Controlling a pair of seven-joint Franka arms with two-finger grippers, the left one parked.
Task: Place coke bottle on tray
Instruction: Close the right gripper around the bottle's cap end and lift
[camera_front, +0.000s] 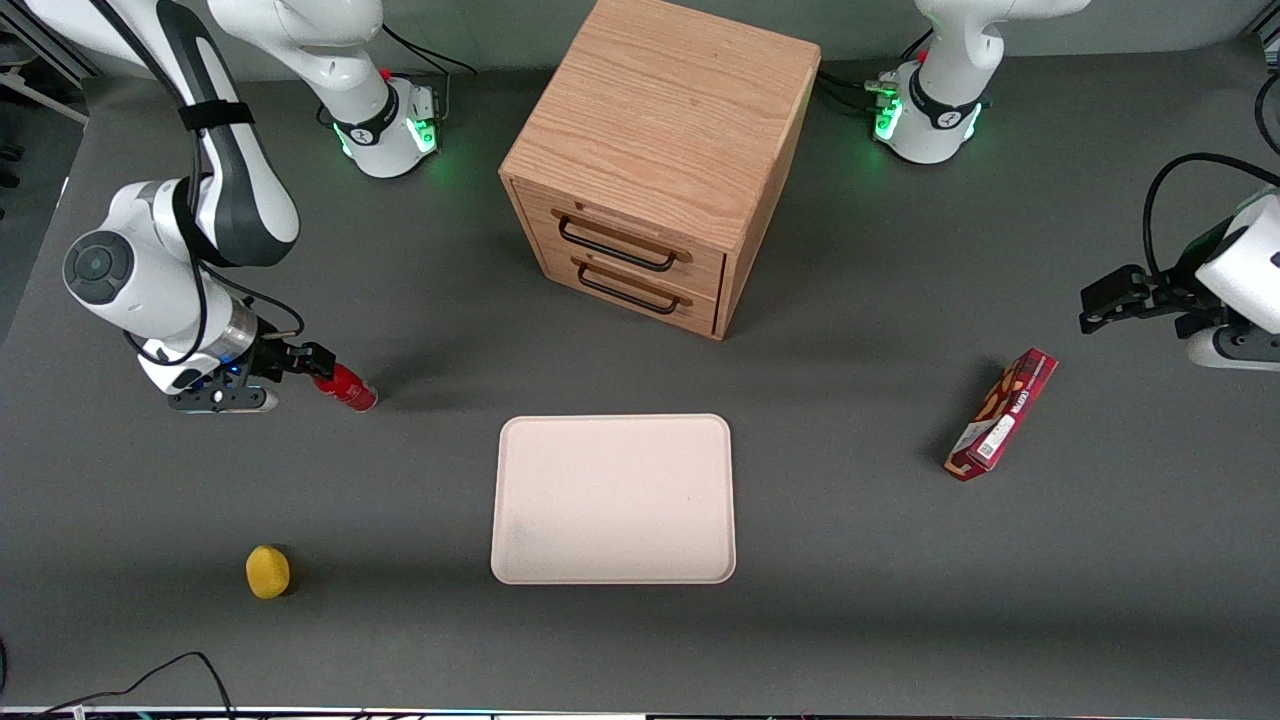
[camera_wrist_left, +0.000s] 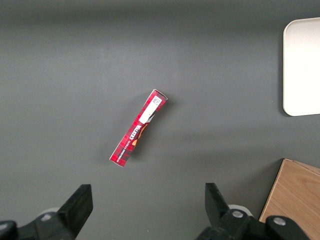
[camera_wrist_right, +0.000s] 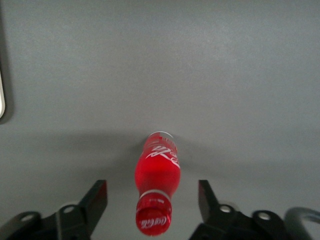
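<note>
Red bottle (camera_wrist_right: 157, 175) stands upright on the grey surface (camera_front: 850, 600), toward the working arm's end, well apart from the tray (camera_front: 613, 500). Wrist view looks down on its cap, with the claw (camera_wrist_right: 152, 200) spread wide, one finger (camera_wrist_right: 95, 200) either side of the neck and clear gaps to both, so nothing gripped yet. In the front view the claw (camera_front: 305, 362) sits right at the bottle (camera_front: 347, 388), well above the surface, pointing straight down; that top-down approach likely puts the fingers at neck or shoulder height for a pinch. Judgement: pre-grasp stage, transfer not begun. Beige tray lies flat, bare, in front of the wooden cabinet (camera_front: 660, 160) and nearer the camera than it, so a placement spot is free anywhere inside the rim. Next move probably needs the fingers closed on the neck or upper body, then lift and carry across to the tray. Risk: the bottle is glossy and narrow, could slip or tip if the fingers catch it off-centre. Yellow lemon-like object (camera_front: 267, 571) sits nearer the camera than the bottle, off the likely carry path. Red snack box (camera_front: 1002, 414) lies toward the parked arm's end, irrelevant.
</note>
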